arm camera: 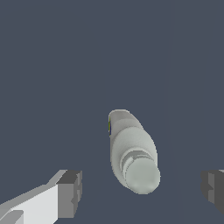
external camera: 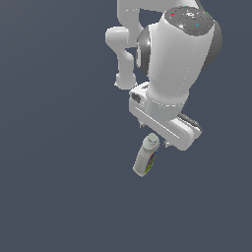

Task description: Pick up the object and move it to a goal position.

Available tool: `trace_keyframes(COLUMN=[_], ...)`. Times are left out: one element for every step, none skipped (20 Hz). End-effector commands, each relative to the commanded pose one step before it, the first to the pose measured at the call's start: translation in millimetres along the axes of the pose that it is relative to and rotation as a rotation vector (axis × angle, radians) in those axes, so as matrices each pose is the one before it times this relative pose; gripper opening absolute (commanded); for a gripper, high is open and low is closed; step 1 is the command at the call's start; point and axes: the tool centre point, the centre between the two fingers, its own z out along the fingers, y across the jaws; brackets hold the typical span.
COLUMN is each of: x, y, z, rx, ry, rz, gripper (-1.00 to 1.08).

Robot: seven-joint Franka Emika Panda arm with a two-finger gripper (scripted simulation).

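Gripper [arm camera: 140, 186] is spread wide, nothing held; in the wrist view we see a dark pad on each side with clear space between each pad and the bottle. The bottle [arm camera: 131, 151] sits below the gripper, between the two fingers but not touched by either, capped neck pointing up toward the wrist camera. In the exterior view the bottle [external camera: 144, 160] stands on the dark worktop [external camera: 59, 187], leaning a bit, right under the gripper [external camera: 162, 141], cap end just beside the finger line. We can't tell from either view whether the fingertips are down at body level yet.

Handling, as we judge it: small plastic bottle, likely light and fairly stiff, smooth rounded wall so it may slip or roll in the pads. It's slimmer than the opening, so there is plenty of room to close. We'd take it across the wider body below the shoulder, not on the narrow neck or cap, where the pads would have little surface. The lean means a closing finger could tip it; centring first looks wise. No goal marker is visible.
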Motion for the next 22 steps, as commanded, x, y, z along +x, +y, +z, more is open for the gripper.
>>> trace_keyframes(x=[-0.16,-0.35,0.17,-0.34,0.11,-0.21,0.27,-0.04,0.05,0.15,0.21,0.08,0.00,0.00,0.00,0.00,0.00,0.00,0.00,0.00,0.00,0.00], y=[0.41,-0.06,0.34,-0.06,0.20,-0.11,0.13,-0.21,-0.27,-0.33,-0.34,-0.13,0.00,0.00,0.00,0.00,0.00,0.00,0.00,0.00,0.00,0.00], z=[9.59,5.18,5.61,5.07,4.41,3.77,3.12,2.49,1.85,1.21,0.53,0.07,0.00,0.00,0.00,0.00,0.00,0.00,0.00,0.00,0.00,0.00], rx=[-0.00098,0.00000,0.00003,0.00000,0.00002,0.00000,0.00002,0.00000,0.00000,0.00000,0.00000,0.00000,0.00000,0.00000,0.00000,0.00000,0.00000,0.00000,0.00000,0.00000,0.00000,0.00000], ry=[-0.00067,0.00000,0.00001,0.00000,0.00000,0.00000,0.00000,0.00000,0.00000,0.00000,0.00000,0.00000,0.00000,0.00000,0.00000,0.00000,0.00000,0.00000,0.00000,0.00000,0.00000,0.00000], rz=[0.00093,0.00000,0.00098,0.00000,0.00069,0.00000,0.00069,0.00000,0.00000,0.00000,0.00000,0.00000,0.00000,0.00000,0.00000,0.00000,0.00000,0.00000,0.00000,0.00000,0.00000,0.00000], gripper=[1.00,1.00,1.00,1.00,1.00,1.00,1.00,1.00,1.00,1.00,1.00,1.00,-1.00,-1.00,-1.00,-1.00,-1.00,-1.00,-1.00,-1.00,-1.00,-1.00])
